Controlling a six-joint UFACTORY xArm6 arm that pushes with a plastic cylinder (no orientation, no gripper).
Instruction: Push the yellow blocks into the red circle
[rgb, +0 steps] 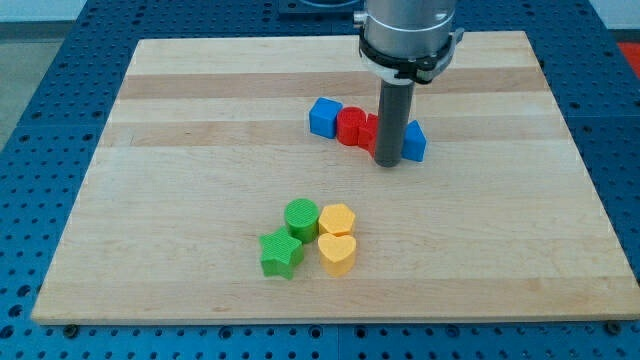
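Two yellow blocks lie low on the board: a yellow hexagon (337, 218) and a yellow heart (337, 253) touching just below it. A red circle block (351, 127) sits higher up, with another red block (370, 133) against its right side, partly hidden by the rod. My tip (389, 162) rests on the board just below and right of the red blocks, well above the yellow ones.
A blue cube (324, 117) touches the red circle's left. A blue block (413, 142) shows right of the rod. A green cylinder (300, 217) and a green star (281, 254) sit left of the yellow blocks. The wooden board (180, 180) ends at blue pegboard.
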